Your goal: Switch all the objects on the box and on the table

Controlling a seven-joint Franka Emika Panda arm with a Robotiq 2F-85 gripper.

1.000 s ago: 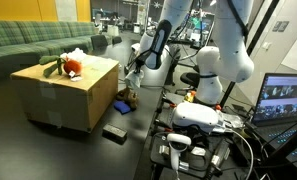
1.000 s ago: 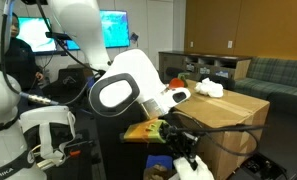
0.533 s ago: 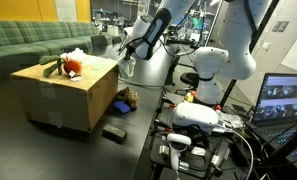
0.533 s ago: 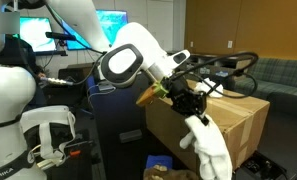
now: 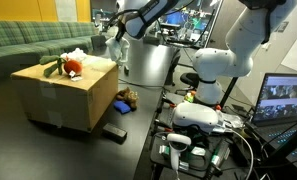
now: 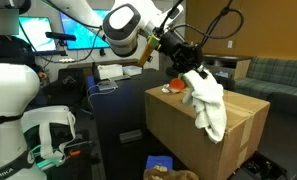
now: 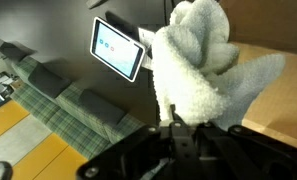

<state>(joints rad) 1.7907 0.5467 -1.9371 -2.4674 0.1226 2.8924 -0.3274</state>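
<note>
From where I stand, the job looks barely started. The robot's gripper (image 6: 184, 66) is pressed together on the top of a fluffy white terry cloth (image 6: 210, 106), which hangs limp below it. The cloth is in the air, touching nothing that I can see. It is up beside a top corner of the large tan cardboard box (image 5: 66, 92), a little above the level of the lid. Whether it is already over the lid or just off its edge I cannot tell. In the wrist view the cloth (image 7: 200, 58) fills the middle, with the tan cardboard showing behind it.

On the box top nothing seems to have been taken down yet. The red-and-green plush toy (image 5: 70, 68) lies there, and a second crumpled white cloth piece (image 5: 77, 54) sits just behind it.

Down on the wide dark grey-black table surface (image 5: 48, 150), the small brown toy (image 5: 126, 99) lies near the foot of the box. Something blue (image 5: 118, 107) is just beside it, and the flat black block (image 5: 114, 133) lies a little apart.

So I judge one item to be midway through its trip upward and not yet set down. Three things wait below to go up. The plush and the other cloth have yet to come down to the table.
</note>
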